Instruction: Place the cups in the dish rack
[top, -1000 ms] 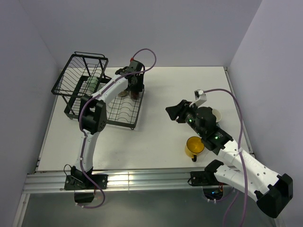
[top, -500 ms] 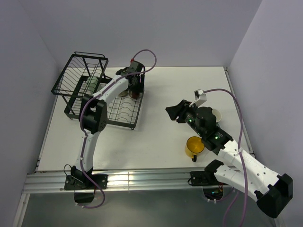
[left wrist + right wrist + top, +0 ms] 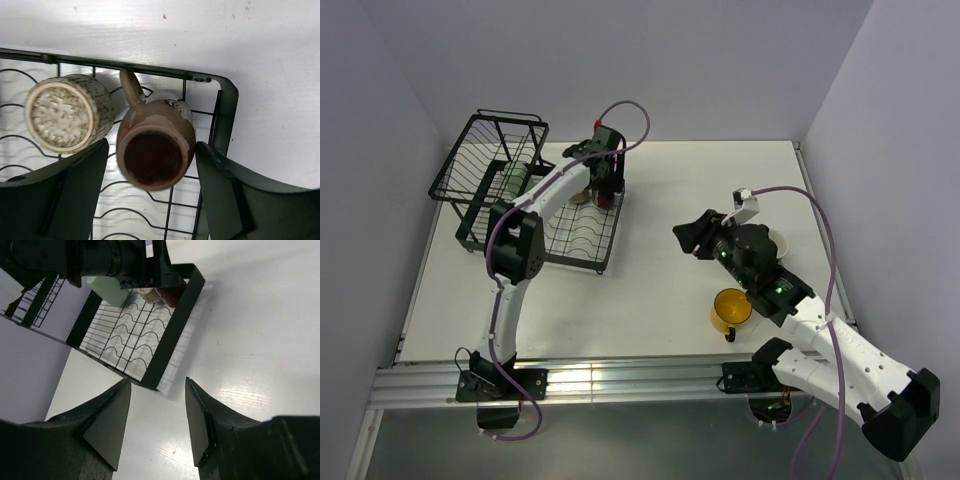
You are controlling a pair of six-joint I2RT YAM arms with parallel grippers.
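The black wire dish rack [image 3: 490,150] stands at the back left. The pale green tumbler [image 3: 513,180] lies in its flat tray, partly under the raised basket. The beige speckled cup [image 3: 65,112] and the small dark brown mug [image 3: 155,145] sit side by side in the far right corner of the flat tray. My left gripper [image 3: 605,185] is open, with a finger on each side of the brown mug and small gaps showing. The yellow mug [image 3: 730,308] stands on the table next to my right arm. My right gripper [image 3: 685,237] is open and empty above the table, facing the rack [image 3: 172,335].
A small white round dish [image 3: 778,241] sits at the right, partly hidden behind my right arm. White walls close in the table on three sides. The rack's raised rim [image 3: 227,110] runs just right of the brown mug.
My right gripper has shifted slightly to the right. My left gripper has barely moved and stays around the brown mug.
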